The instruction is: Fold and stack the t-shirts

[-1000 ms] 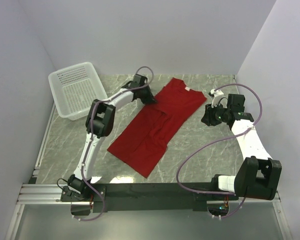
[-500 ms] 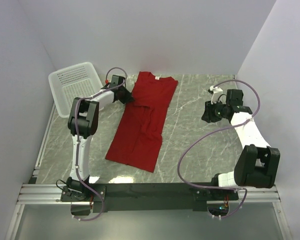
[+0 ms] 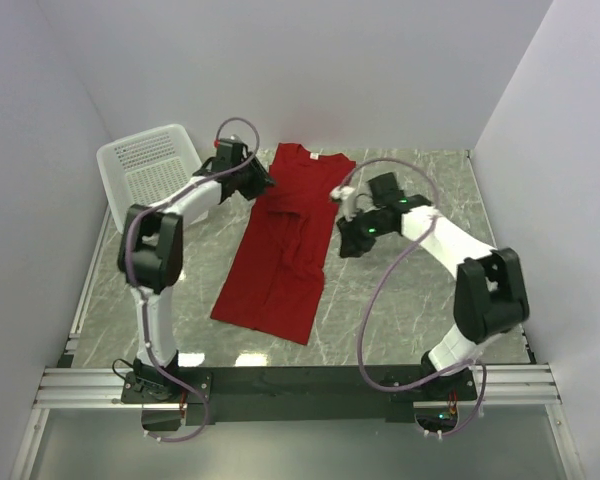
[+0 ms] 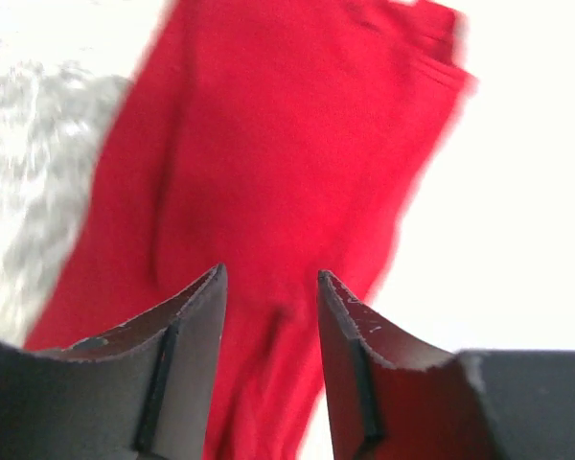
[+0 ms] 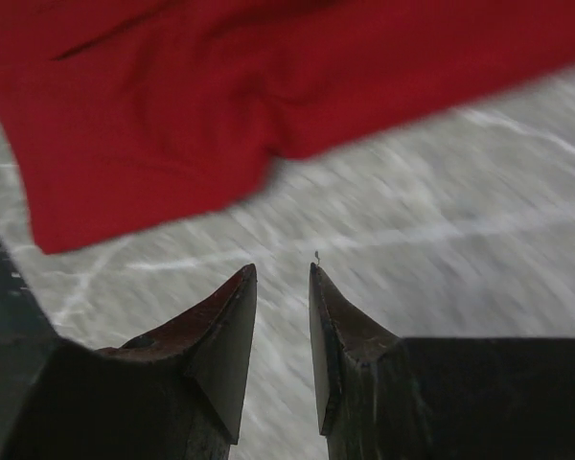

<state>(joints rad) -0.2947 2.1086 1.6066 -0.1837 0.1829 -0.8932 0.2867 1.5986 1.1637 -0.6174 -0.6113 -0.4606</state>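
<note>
T-shirt (image 3: 280, 250) likely soft, limp, light; I should pinch its far shoulder edges. My left claw (image 4: 270, 271) and right claw (image 5: 282, 266) are part-open, empty.

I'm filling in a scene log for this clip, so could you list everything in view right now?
t-shirt: one, red, spread lengthwise on the middle of the table.
basket: one, white mesh, far left corner, apparently empty.
table: one, grey marbled, under everything.
left gripper: one, black, open, over the shirt's far left part.
right gripper: one, black, narrowly open, over bare table beside the shirt's right edge.
</note>
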